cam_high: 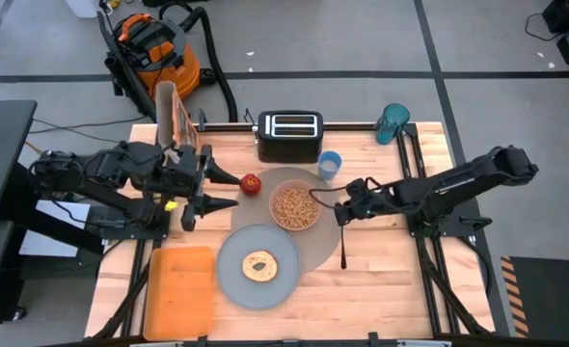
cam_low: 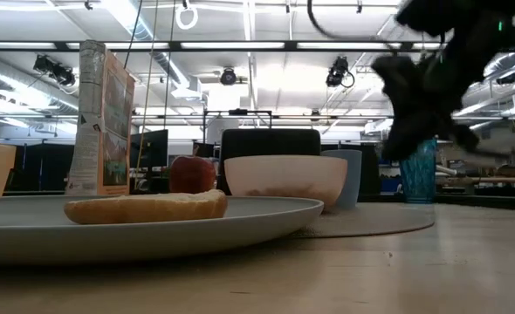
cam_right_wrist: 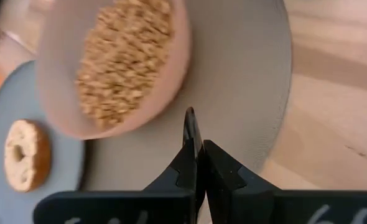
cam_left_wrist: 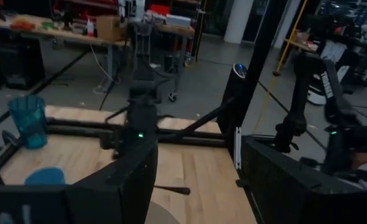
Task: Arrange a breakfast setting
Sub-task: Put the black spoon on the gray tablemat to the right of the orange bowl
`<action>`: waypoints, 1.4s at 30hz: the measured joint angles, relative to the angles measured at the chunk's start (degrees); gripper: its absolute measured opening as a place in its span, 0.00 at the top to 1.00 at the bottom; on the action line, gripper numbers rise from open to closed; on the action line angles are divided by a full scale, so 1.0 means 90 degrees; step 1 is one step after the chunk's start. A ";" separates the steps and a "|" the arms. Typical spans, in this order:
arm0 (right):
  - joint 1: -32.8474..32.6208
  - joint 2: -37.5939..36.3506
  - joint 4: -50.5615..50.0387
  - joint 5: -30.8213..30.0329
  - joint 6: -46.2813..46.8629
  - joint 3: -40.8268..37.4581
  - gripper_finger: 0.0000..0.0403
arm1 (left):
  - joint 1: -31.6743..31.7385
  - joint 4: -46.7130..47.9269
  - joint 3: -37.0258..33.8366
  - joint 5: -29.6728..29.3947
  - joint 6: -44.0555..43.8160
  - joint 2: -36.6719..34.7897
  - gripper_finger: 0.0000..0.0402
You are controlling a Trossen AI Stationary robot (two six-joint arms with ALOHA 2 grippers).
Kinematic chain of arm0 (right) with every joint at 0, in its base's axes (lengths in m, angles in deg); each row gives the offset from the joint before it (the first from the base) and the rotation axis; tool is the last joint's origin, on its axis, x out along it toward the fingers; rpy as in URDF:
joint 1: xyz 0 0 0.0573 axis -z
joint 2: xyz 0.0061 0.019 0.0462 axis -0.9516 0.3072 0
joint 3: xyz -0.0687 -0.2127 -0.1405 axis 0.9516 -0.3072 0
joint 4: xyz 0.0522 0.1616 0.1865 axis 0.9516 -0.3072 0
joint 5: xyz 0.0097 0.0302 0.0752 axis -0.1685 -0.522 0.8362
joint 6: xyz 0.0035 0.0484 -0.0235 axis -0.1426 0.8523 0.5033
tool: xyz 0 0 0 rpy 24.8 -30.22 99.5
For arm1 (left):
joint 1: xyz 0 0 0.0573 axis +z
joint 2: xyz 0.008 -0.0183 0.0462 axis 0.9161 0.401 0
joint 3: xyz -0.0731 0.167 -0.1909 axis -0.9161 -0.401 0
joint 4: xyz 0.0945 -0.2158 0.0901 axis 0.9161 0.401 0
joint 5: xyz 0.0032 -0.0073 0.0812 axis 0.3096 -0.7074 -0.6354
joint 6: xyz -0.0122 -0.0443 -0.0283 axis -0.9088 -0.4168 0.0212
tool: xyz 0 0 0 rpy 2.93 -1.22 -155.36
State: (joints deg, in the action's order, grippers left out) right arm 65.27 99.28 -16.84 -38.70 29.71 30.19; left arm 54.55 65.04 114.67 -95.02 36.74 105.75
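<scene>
The round grey-brown mat (cam_high: 323,241) lies mid-table. The pink bowl (cam_high: 295,206) of cereal sits on it, and the grey plate (cam_high: 258,266) with a bagel overlaps its near left edge. The red apple (cam_high: 251,182) and the small blue cup (cam_high: 330,165) stand by the mat's far edge. The spoon (cam_high: 343,246) hangs from my right gripper at the mat's right edge. My right gripper (cam_right_wrist: 199,155) is shut on the spoon, raised over the mat's right part beside the bowl. My left gripper (cam_high: 229,191) is open and empty, just left of the apple.
A black toaster (cam_high: 289,135) and a cereal box (cam_high: 174,116) stand at the far edge, and a teal tumbler (cam_high: 393,123) at the far right corner. An orange board (cam_high: 180,289) lies near left. Bare wood shows right of the spoon.
</scene>
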 joint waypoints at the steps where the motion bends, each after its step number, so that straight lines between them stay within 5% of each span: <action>1: 0.0147 0.0001 0.0322 0.0174 -0.0054 -0.0236 0.96 | -0.0009 0.0018 -0.0004 0.0000 -0.0067 0.0011 0.41; 8: 0.1183 0.0013 0.2319 0.1193 -0.0522 -0.1274 0.96 | -0.0007 -0.0041 0.0000 -0.0017 -0.0399 0.0125 0.41; 20: 0.1980 0.0858 0.3556 0.1975 -0.0968 -0.1467 0.96 | -0.0007 -0.0114 0.0000 -0.0015 -0.0489 0.0316 0.41; 32: 0.1997 0.1828 0.4366 0.2016 -0.0698 -0.1462 0.90 | -0.0007 -0.0149 0.0000 -0.0012 -0.0503 0.0361 0.41; 42: 0.1975 0.1766 0.4526 0.1929 -0.0978 -0.1464 0.88 | -0.0006 -0.0147 0.0000 -0.0010 -0.0389 0.0361 0.41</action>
State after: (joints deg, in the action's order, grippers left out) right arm 83.05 115.17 23.89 -21.33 20.91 17.01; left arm 54.50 63.71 114.68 -95.10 33.24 109.00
